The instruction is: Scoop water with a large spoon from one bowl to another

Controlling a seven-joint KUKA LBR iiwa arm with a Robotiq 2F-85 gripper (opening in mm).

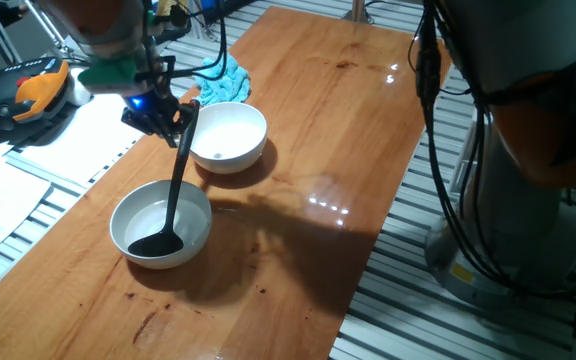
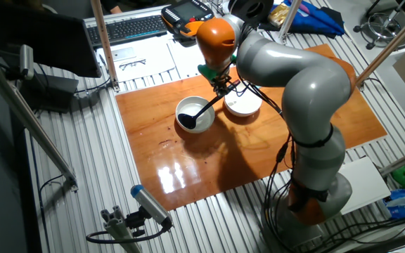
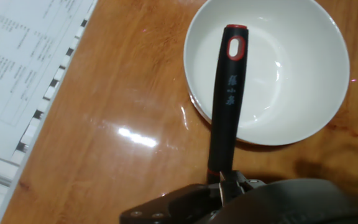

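- Water transfer setup: a wooden surface point(image 1: 298, 230) carries two white bowls standing near each other; papers and a keyboard lie beyond its edge.
- Arm: the grey and orange KUKA arm point(image 2: 301, 91) reaches over the surface from the near side in the other fixed view, with its wrist above the bowls.
- Nearer bowl point(image 1: 161, 224): white, round, and the one in which the scoop sits. The water point(image 1: 148, 215) is barely distinguishable from the white interior, so its level cannot be told.
- Farther bowl point(image 1: 229, 136): white and apparently almost empty; in the hand view it lies directly beneath the handle end.
- Large spoon point(image 1: 175, 190): a black plastic ladle, handle steeply tilted, with its deep scoop resting low inside the nearer bowl. The handle end carries a red-rimmed hanging hole.
- Gripper point(image 1: 160, 113): closed on the upper part of the handle, clamping it between the fingers; the contact itself is partly hidden in the hand view.
- Handling judgement: the spoon appears light and stiff, with a smooth handle that could twist in the grasp. A hold high on the handle, as here, gives reach but a long lever. A full scoop likely needs to stay level and move slowly, since any tilt would spill water onto the surface.
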